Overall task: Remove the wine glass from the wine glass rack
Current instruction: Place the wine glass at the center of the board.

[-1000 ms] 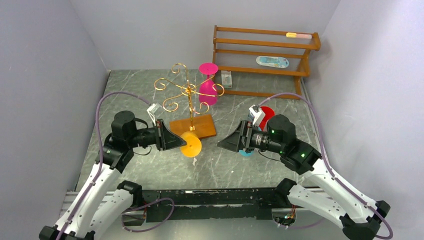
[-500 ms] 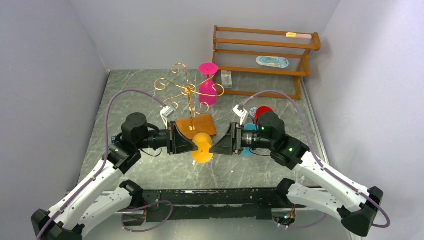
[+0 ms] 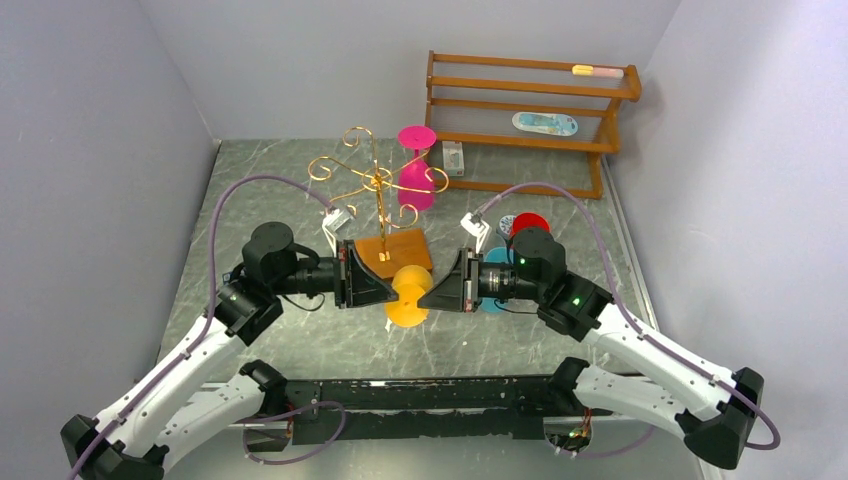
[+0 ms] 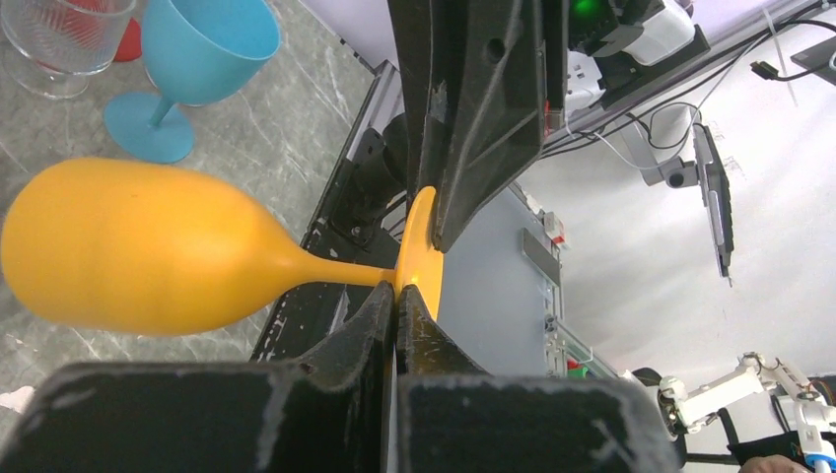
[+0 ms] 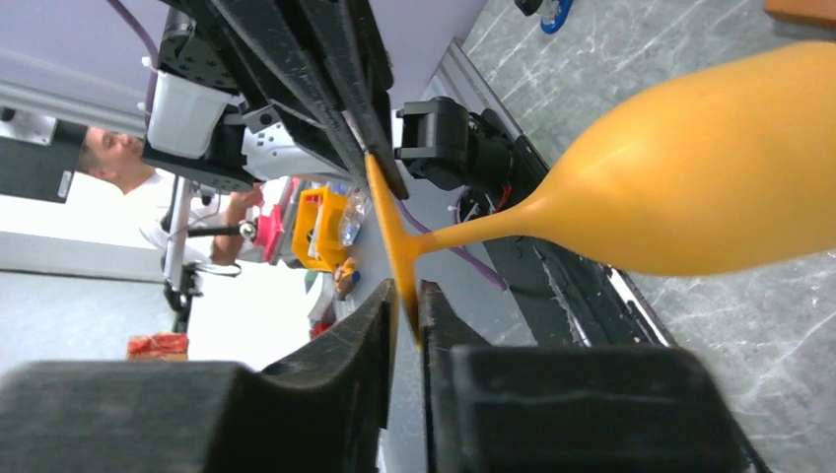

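The left gripper was clamped on the thin foot of the orange wine glass, which hung upside down in the air, off the wine glass rack and just in front of its wooden base. The right gripper met it from the opposite side, jaws narrow around the same foot's rim; whether they truly pinched it could not be told. Judged risks: if the left let go before the right had a firm hold, the glass would drop onto the table; with a grip only at the rim, the bowl's weight could swing the glass; both arms pulling at once could strain the stem. A blue glass stood near the right arm — liable to be knocked.
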Controlling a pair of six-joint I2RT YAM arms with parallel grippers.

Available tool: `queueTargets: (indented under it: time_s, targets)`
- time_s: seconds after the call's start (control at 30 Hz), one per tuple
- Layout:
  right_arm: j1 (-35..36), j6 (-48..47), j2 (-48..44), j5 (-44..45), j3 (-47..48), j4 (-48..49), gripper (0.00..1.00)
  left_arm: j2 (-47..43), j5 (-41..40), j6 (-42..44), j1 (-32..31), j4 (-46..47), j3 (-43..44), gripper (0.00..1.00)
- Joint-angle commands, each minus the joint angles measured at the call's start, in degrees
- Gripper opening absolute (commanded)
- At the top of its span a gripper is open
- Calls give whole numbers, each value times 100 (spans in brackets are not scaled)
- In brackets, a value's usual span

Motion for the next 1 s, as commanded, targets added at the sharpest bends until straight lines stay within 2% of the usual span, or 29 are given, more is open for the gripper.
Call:
queueTargets:
  time_s: [0.0, 0.07, 0.13, 0.23, 0.33, 0.4, 0.5, 0.63, 0.7, 0.8, 0.97]
  targets:
    - [22, 257, -162, 44, -211, 472, 8, -5, 176, 167, -66, -41, 176, 5]
    - [20, 306, -206, 113, -224, 445, 2, -21, 171, 157, -76, -14, 142, 5]
    - [18, 328, -258, 209, -239, 394, 0, -26, 234, 84, -77, 103, 81, 6]
    - [18, 393, -369, 287, -289, 397, 0, -10, 259, 187, -121, 15, 97, 32]
    - [22, 465, -483, 405, -359, 435, 0, 20, 44, 637, -257, -614, 260, 45]
    - [18, 452, -555, 523, -394, 398, 0, 2, -102, 629, -362, -714, 211, 46]
    - [18, 437, -615, 618, -426, 340, 0, -201, -295, 215, -513, -234, -72, 45]
    - [15, 444, -627, 634, -426, 325, 0, -404, -692, -183, -553, 180, -336, 39]
    - [22, 475, -640, 638, -442, 348, 0, -375, -871, -380, -575, 537, -459, 34]
    - [18, 440, -619, 607, -417, 345, 0, -193, -934, -622, -720, 1102, -517, 34]
    - [22, 224, -557, 579, -166, 76, 0, -187, -1098, -748, -1024, 1435, -598, 32]
